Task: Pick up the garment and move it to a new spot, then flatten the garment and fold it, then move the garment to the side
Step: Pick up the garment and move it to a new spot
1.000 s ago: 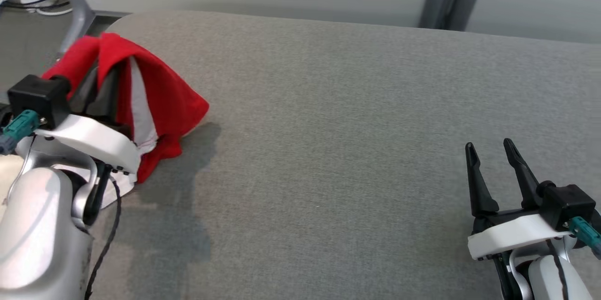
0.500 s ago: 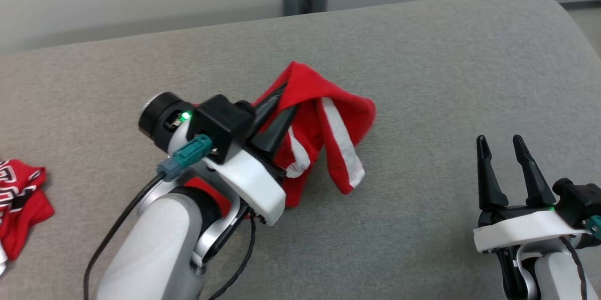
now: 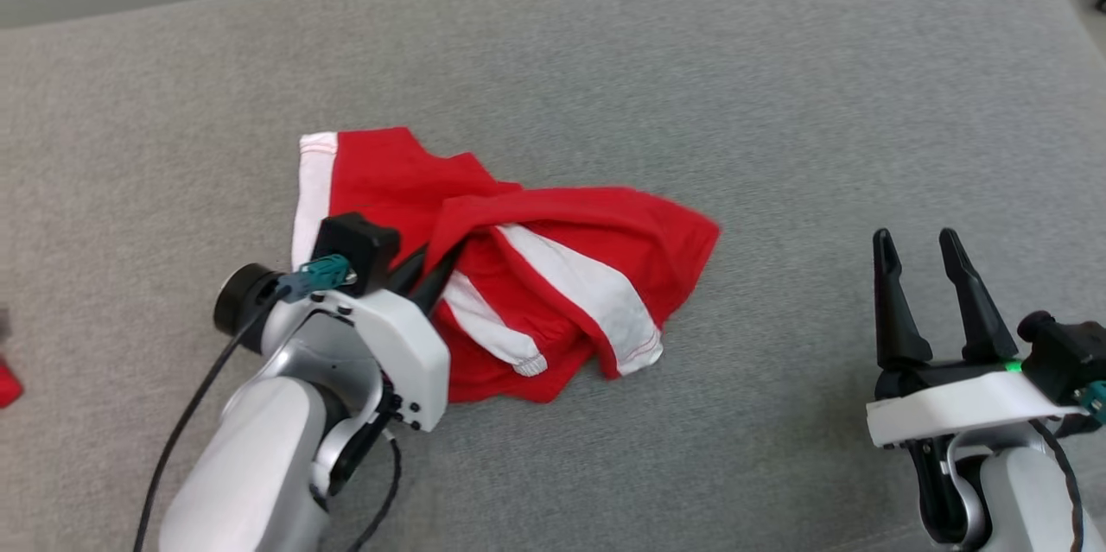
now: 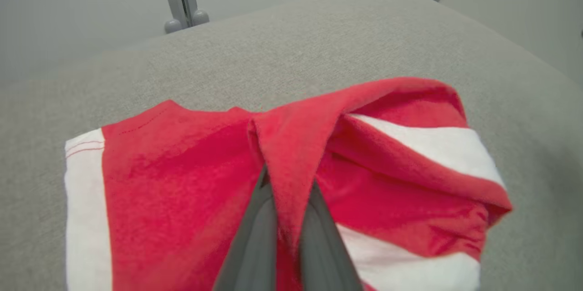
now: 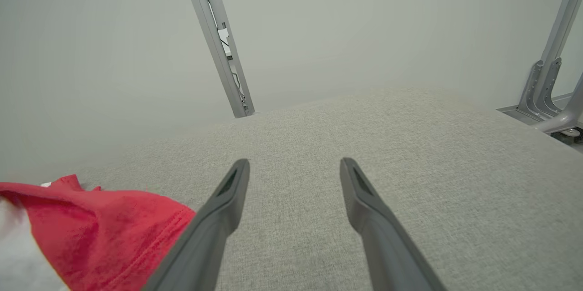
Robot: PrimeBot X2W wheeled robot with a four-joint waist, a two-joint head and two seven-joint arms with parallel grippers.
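So the left gripper (image 3: 445, 254) has just brought the red garment with white stripes (image 3: 553, 276) down onto the middle of the grey fabric-covered table (image 3: 778, 103). Half a second back it was hanging off the fingers like a little tent; a second back it was way over at the table's far-left corner. Now most of it lies slumped on the surface, still bunched and folded over itself. The left fingers are still pinched on a ridge of red cloth, so it hasn't been let go yet. I'd say the "move to a new spot" bit is basically done and flattening comes next. The right gripper (image 3: 916, 237) sits off to the side, fingers spread, holding nothing, same as before. The head camera swung too, so the view shifted.
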